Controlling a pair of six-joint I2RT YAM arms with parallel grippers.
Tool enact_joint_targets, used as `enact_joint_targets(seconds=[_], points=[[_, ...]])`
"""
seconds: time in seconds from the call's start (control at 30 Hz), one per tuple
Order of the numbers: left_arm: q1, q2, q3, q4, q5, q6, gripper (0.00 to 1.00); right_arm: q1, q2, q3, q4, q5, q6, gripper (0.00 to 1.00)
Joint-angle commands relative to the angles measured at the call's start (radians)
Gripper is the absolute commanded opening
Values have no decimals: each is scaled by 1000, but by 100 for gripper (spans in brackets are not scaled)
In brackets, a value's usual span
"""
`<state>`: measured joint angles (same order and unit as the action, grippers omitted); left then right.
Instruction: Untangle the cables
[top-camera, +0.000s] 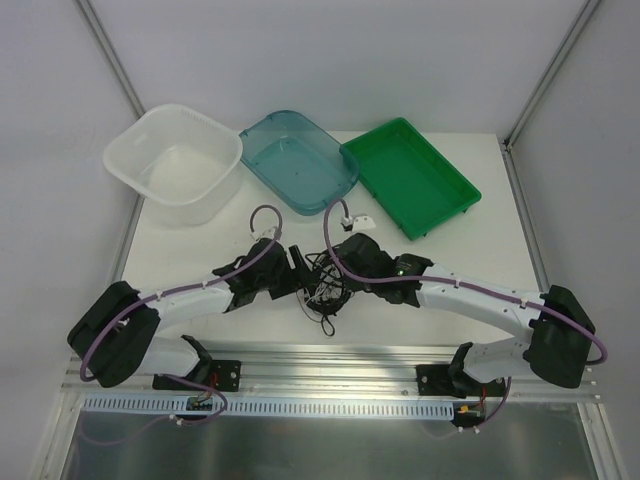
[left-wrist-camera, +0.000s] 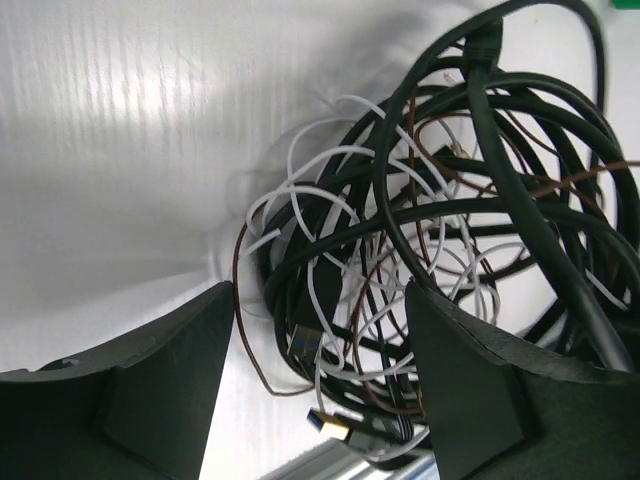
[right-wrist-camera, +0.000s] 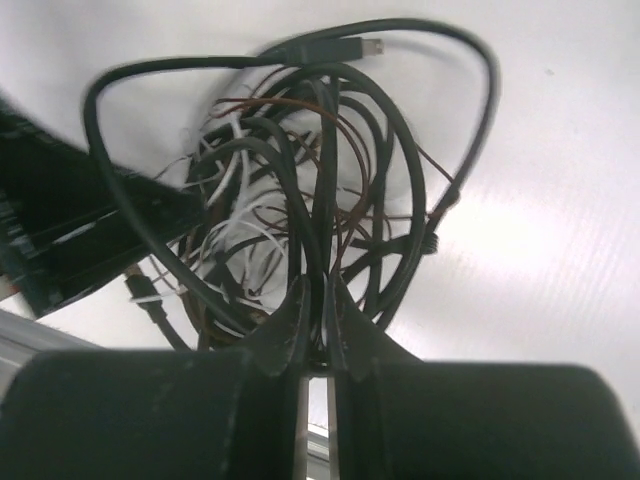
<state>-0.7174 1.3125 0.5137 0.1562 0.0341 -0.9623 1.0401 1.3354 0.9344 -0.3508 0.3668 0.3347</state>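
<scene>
A white tabletop (top-camera: 470, 250) seen from above. At its far side sits a blue tray (top-camera: 300, 165), with a white tub (top-camera: 195, 205) on the tray's left and a green tray (top-camera: 410, 180) on its right. The left arm (top-camera: 190, 295) and right arm (top-camera: 470, 295) reach in from the near edge and meet in front of the blue tray.

Between them, in front of the blue tray and towards the arm bases, are the cables (top-camera: 325, 285): one knotted clump of black, brown and thin white cords. A small white clip on the right arm's own cable shows between the clump and the blue tray.

The left tool (left-wrist-camera: 320, 390) stands wide, its fingers astride one side of the clump and gripping nothing. The right tool (right-wrist-camera: 317, 325) is pinched tight on black cords at the clump's edge; how many strands it holds cannot be told. A metal-tipped plug (left-wrist-camera: 330, 428) lies between the left fingers.

What could go wrong, as a judgement:
- If the left tool closes here it would probably catch several cords at once. Pulling the tools apart would then tighten the knot instead of freeing a strand.
- The plug could snag in a loop.
- The thin brown and white cords could be strained.
- The whole clump might drag along with one arm.
</scene>
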Motion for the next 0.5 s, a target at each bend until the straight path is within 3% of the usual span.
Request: enact_joint_targets(seconds=[0.0, 0.03, 0.13, 0.2, 0.47], points=[[-20, -79, -44, 103, 26, -82, 70, 6, -19, 0, -101, 115, 118, 4], [-22, -116, -70, 98, 20, -93, 70, 2, -12, 4, -187, 135, 141, 8], [-24, -177, -107, 74, -10, -102, 71, -5, -1, -6, -283, 170, 190, 46], [-27, -197, -110, 62, -17, -102, 72, -3, -24, -31, -290, 169, 199, 57], [-92, -148, 22, -52, -94, -70, 72, 3, -172, -39, -304, 161, 104, 71]])
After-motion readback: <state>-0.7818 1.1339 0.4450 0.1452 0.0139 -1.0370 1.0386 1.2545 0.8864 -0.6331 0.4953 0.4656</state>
